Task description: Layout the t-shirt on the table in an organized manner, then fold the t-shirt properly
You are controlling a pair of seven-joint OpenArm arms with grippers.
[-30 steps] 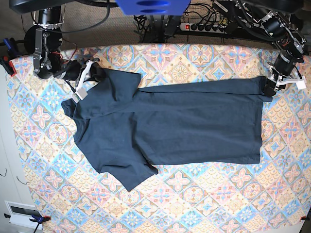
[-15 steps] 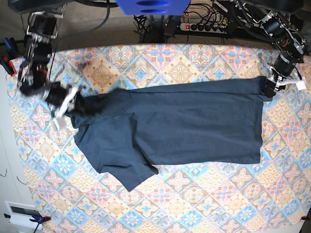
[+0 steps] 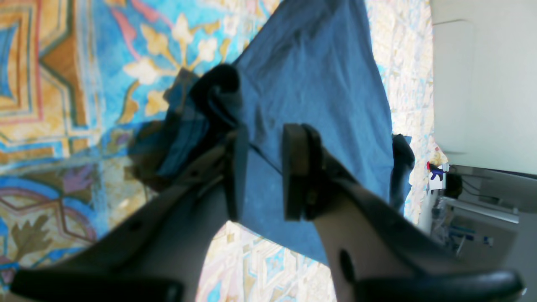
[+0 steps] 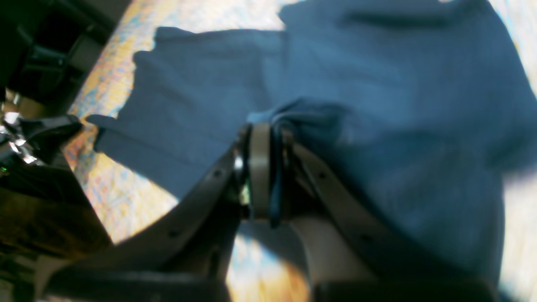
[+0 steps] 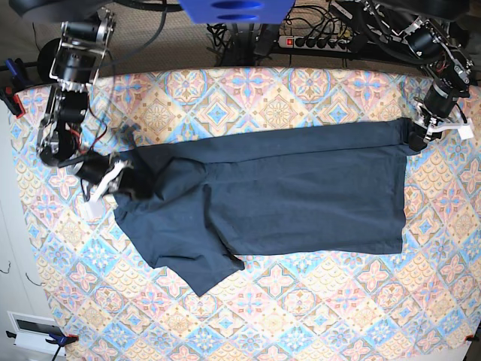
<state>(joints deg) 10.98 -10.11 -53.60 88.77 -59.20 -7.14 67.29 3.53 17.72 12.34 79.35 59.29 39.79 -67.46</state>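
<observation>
T-shirt (image 5: 278, 192) lay spread across the table (image 5: 301, 316), dark navy, mostly flat, one sleeve splayed toward the table's near edge. Right gripper (image 4: 268, 167) had its fingers (image 4: 259, 167) pressed nearly together, pinching a raised fold of the shirt's fabric between them; the rest of the shirt stretched away beyond the fingertips. Left gripper (image 3: 262, 172) stood at the shirt's opposite far corner, fingers (image 3: 295, 172) apart with a narrow gap; a bunched corner of cloth sat just beside one finger, and shirt fabric showed through the gap, but I could not tell whether it was gripped.
</observation>
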